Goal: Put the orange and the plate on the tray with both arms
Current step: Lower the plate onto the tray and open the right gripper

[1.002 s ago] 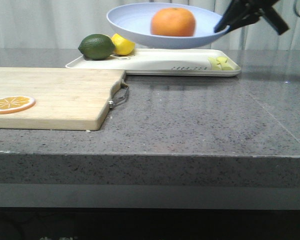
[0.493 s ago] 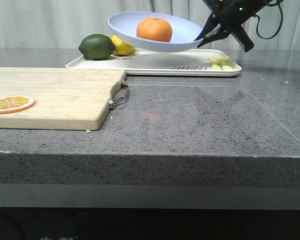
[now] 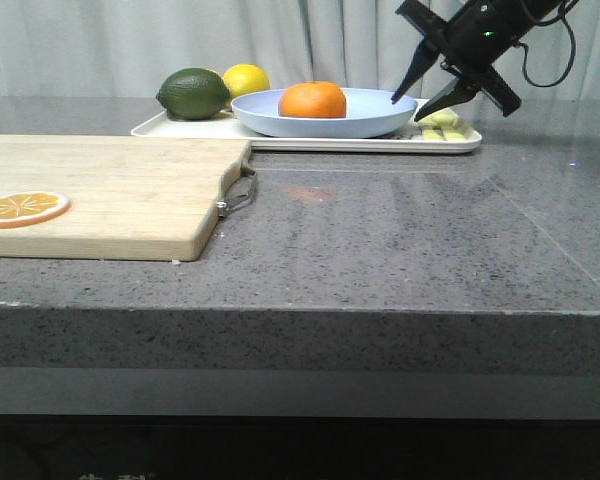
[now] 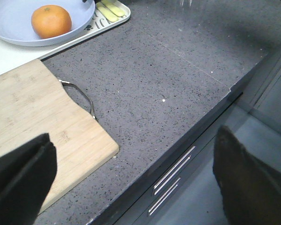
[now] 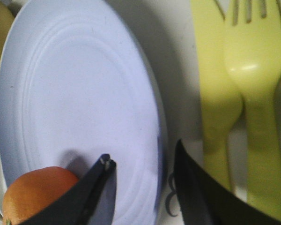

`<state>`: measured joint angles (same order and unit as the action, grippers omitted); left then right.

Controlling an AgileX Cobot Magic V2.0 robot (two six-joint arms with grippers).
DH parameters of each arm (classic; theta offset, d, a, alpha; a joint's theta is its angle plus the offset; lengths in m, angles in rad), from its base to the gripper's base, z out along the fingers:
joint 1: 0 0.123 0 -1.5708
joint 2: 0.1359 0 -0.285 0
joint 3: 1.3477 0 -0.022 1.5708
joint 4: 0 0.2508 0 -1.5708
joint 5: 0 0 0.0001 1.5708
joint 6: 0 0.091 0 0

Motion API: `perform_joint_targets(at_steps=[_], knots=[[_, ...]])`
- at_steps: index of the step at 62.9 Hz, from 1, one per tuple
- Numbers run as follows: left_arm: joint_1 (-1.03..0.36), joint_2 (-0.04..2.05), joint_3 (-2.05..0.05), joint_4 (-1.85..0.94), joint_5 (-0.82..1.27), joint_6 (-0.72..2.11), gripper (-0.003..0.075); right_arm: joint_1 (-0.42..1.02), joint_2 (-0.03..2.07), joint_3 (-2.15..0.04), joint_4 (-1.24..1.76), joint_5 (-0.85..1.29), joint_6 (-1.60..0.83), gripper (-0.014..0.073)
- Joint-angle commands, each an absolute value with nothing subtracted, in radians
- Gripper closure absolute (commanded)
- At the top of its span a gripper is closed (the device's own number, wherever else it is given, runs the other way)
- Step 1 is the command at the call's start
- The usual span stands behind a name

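Observation:
The pale blue plate rests on the cream-white tray at the back of the table, with the orange lying in it. My right gripper is open just above the plate's right rim, one finger over the plate and one outside it, holding nothing. The right wrist view shows the plate, the orange and the open right gripper straddling the rim. My left gripper is open and empty over the table's front edge, far from the plate and orange.
A wooden cutting board with a metal handle lies front left, an orange slice on it. A green avocado and a lemon sit on the tray's left end. Yellow-green cutlery lies on its right end.
The plate with the orange has come down from the air onto the tray. My right gripper has opened and let go of the plate's rim.

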<state>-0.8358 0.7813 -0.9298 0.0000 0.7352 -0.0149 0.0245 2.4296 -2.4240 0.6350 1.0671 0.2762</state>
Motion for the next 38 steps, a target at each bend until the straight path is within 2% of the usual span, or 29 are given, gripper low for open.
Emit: perform_joint_targets(at_steps=[1,19,38], knots=[[-0.839,0.777,-0.957,-0.010,0.667,-0.021,0.0068,0.024,2.343,-2.461,0.680,1.045,0.274,0.0186],[-0.839,0.777,-0.957,-0.010,0.667,-0.021,0.0068,0.020,2.286,-2.461,0.624,1.084,0.274,0.0183],[-0.839,0.777,-0.957,-0.010,0.667,-0.021,0.0068,0.021,2.154,-2.461,0.482,1.266,0.264,0.0183]])
